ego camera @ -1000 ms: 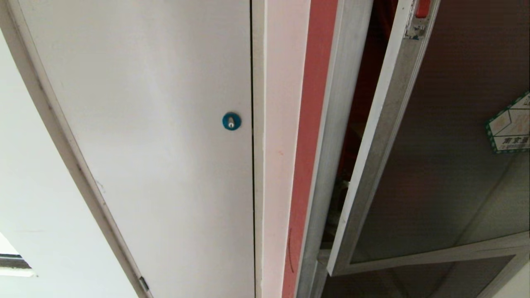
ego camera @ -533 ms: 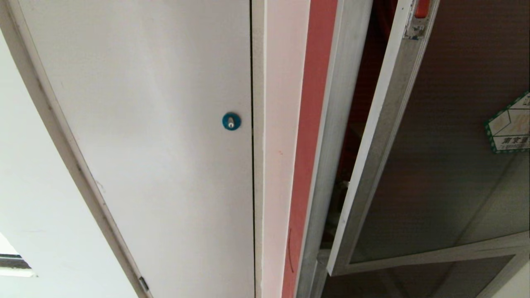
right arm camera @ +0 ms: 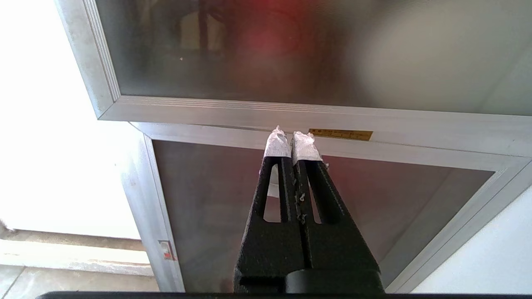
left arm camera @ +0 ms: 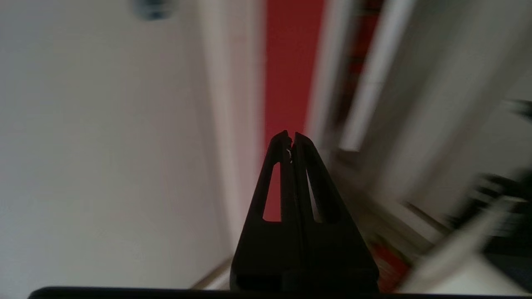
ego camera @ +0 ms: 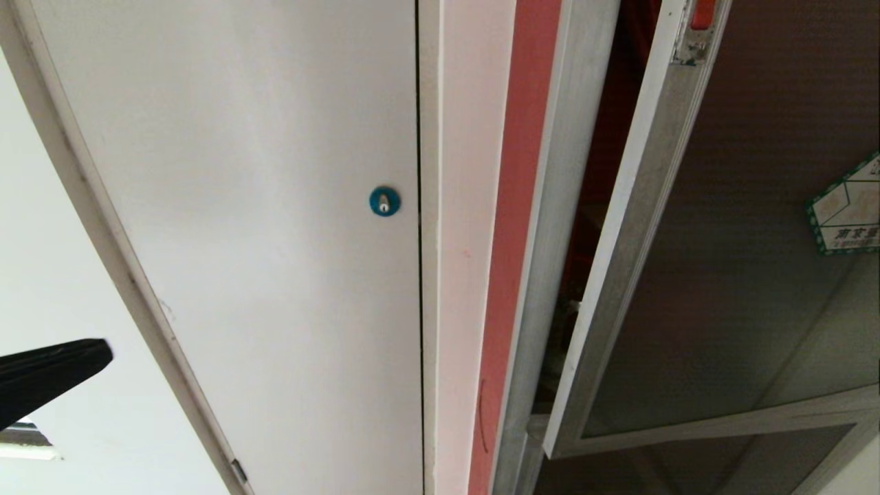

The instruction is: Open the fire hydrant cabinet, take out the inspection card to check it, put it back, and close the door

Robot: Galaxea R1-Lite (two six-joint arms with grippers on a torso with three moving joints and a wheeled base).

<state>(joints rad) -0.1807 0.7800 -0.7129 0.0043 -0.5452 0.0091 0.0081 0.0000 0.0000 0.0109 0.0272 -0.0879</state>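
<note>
The fire hydrant cabinet (ego camera: 550, 240) shows its aluminium frame and a dark red gap. Its door (ego camera: 742, 289) stands ajar, a dark frosted-glass panel with a green-bordered sticker (ego camera: 847, 206) and a red latch (ego camera: 701, 14) at the top. My left gripper (ego camera: 96, 354) pokes in at the lower left, shut and empty (left arm camera: 290, 137), pointing toward the red strip beside the frame. My right gripper (right arm camera: 292, 139) is shut with taped tips, low down in front of the door's bottom rail (right arm camera: 291, 110). The inspection card is out of view.
A plain white closet door (ego camera: 261, 240) with a blue round lock (ego camera: 384, 201) fills the left. A red wall strip (ego camera: 515, 240) separates it from the cabinet. Below the door is a smaller dark glass panel (right arm camera: 208, 207) with a brass plate (right arm camera: 341, 134) above it.
My left gripper has risen into the head view at the lower left; it was not in view before. The door stays ajar.
</note>
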